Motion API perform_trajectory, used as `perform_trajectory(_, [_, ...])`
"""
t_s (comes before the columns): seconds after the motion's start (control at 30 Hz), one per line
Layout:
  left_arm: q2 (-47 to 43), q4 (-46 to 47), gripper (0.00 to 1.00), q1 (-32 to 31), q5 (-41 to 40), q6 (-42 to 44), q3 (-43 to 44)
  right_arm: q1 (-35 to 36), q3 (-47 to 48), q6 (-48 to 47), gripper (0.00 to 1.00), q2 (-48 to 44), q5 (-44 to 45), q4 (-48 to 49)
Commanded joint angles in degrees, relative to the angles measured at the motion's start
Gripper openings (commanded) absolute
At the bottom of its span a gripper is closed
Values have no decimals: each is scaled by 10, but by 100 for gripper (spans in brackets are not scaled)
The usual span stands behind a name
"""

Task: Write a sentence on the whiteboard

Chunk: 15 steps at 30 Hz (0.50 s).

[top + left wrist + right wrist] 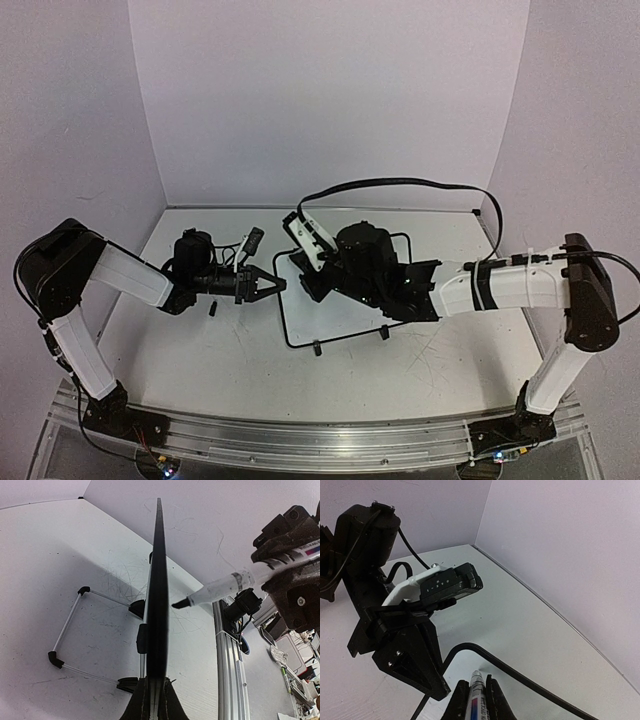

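**Desk:** Where is the board from your station?

**Operator:** In the top view I see the whiteboard (pixel 345 318) near the middle of the table (pixel 220 370), with its two black feet (pixel 318 348) along the 6 o'clock edge. My left gripper (pixel 268 285) meets it at the 9 o'clock edge.

**Desk:** Does the left one have a hold?

**Operator:** Yes. Through the left wrist camera the whiteboard (pixel 157 580) is edge-on, a dark strip running from 6 o'clock up towards 12. My left gripper (pixel 152 704) is pinched onto the near end of it, with one finger on each face.

**Desk:** And your right arm?

**Operator:** It reaches in from 3 o'clock. From above, my right gripper (pixel 318 283) hangs over the 12 o'clock half of the board and hides much of the white face. In its own wrist view the right gripper (pixel 475 700) is clamped on a white marker (pixel 476 690), whose barrel sits between the two fingers.

**Desk:** Is the pen on the surface?

**Operator:** Not quite, as far as I can see. From the left wrist the marker (pixel 225 586) slants in from 2 o'clock, held by the right gripper (pixel 295 575). Its black tip (pixel 181 603) sits just beside the board's face, and a thin sliver of table shows between them.

**Desk:** Anything else nearby?

**Operator:** An aluminium rail (pixel 300 440) runs along the 6 o'clock edge of the table, and a black cable (pixel 400 183) arches over the right arm.
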Motion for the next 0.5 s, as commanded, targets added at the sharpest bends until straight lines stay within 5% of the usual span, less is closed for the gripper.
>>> perform_trajectory(0.0, [-22, 9, 0, -1, 7, 3, 6, 3, 28, 7, 0, 9, 19, 21])
perform_trajectory(0.47, [-29, 6, 0, -1, 5, 3, 8, 3, 28, 9, 0, 19, 24, 20])
